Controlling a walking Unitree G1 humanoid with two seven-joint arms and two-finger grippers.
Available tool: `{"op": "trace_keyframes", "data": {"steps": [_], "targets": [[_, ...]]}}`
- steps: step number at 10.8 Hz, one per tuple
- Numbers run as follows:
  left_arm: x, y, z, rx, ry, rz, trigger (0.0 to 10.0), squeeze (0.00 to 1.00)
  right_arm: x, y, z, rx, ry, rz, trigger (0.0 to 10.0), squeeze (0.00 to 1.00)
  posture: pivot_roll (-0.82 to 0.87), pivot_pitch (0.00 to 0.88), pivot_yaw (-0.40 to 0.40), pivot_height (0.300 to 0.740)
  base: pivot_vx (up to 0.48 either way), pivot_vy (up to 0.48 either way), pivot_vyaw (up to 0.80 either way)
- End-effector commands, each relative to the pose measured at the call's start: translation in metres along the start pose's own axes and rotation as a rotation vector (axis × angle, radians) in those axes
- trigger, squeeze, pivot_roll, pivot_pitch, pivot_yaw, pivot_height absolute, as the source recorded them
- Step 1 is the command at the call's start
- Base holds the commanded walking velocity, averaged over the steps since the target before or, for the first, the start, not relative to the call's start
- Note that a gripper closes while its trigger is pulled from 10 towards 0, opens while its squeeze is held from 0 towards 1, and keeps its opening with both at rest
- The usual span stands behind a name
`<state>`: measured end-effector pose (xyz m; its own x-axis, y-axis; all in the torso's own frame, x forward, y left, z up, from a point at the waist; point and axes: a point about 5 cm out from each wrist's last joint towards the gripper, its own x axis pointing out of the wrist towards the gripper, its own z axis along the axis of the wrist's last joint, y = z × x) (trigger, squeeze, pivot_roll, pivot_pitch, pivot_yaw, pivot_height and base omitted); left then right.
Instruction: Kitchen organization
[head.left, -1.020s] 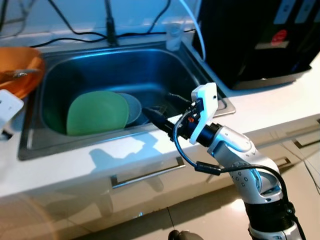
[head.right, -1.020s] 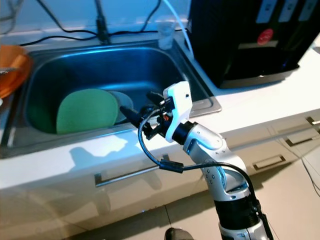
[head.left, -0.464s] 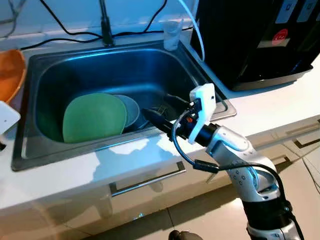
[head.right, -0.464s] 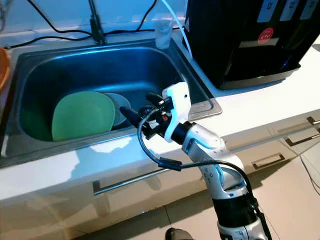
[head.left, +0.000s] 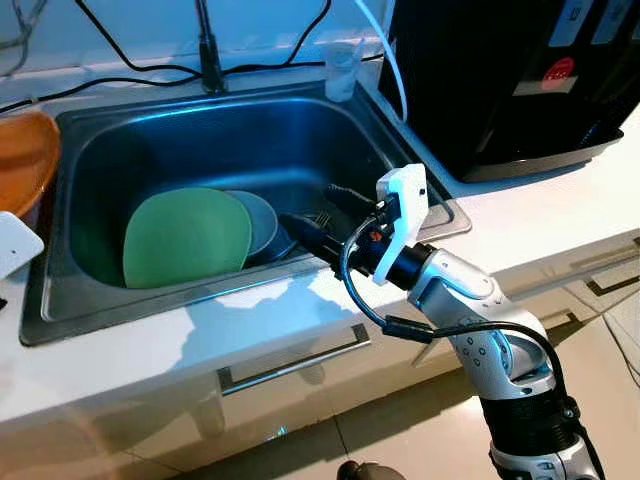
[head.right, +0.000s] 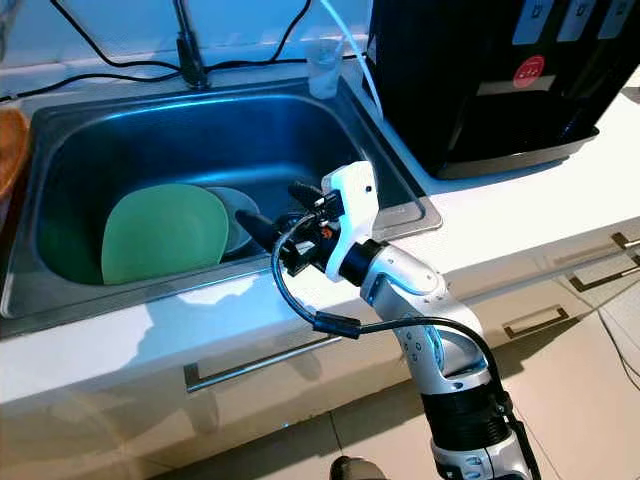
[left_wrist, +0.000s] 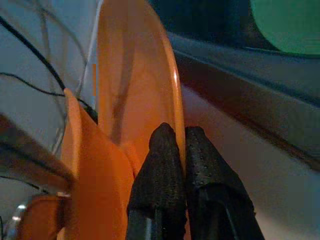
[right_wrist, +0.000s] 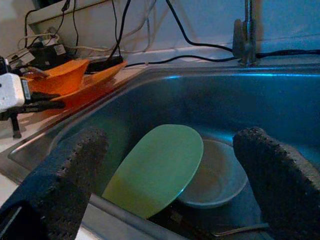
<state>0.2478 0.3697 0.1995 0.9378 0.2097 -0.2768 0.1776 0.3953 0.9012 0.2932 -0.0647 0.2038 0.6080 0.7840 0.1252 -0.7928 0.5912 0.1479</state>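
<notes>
here the orange plate (head.left: 22, 160) sits cut off at the left edge of the frame, on the white desk (head.left: 150, 345) beside the sink (head.left: 240, 130). in the left wrist view the left gripper (left_wrist: 180, 150) has its jaws pinched on that plate's thin glossy rim. left of centre, a smooth green plate (head.left: 186, 236) leans in the steel basin, partly hiding a pale round bowl (head.left: 262, 218) behind it. at centre the right gripper (head.right: 275, 210) hovers over the sink's front right corner, jaws spread wide and holding nothing. a black appliance (head.left: 510, 80) fills the upper right, cropped.
</notes>
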Motion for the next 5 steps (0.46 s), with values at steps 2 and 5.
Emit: {"op": "trace_keyframes", "data": {"steps": [2, 5], "targets": [[-0.0056, -0.09, -0.0299, -0.004, 0.131, -0.447, 10.0, 0.66, 0.0003, -0.0003, 0.0013, -0.01, -0.013, -0.003, 10.0, 0.0, 0.1, 0.142, -0.086, 0.74, 0.0, 0.0, 0.0], [-0.0107, -0.0855, -0.0272, 0.061, 0.117, -0.519, 10.0, 0.78, -0.0009, -0.0018, -0.0006, -0.007, -0.016, -0.016, 10.0, 0.0, 0.1, 0.145, -0.083, 0.74, 0.0, 0.0, 0.0]]}}
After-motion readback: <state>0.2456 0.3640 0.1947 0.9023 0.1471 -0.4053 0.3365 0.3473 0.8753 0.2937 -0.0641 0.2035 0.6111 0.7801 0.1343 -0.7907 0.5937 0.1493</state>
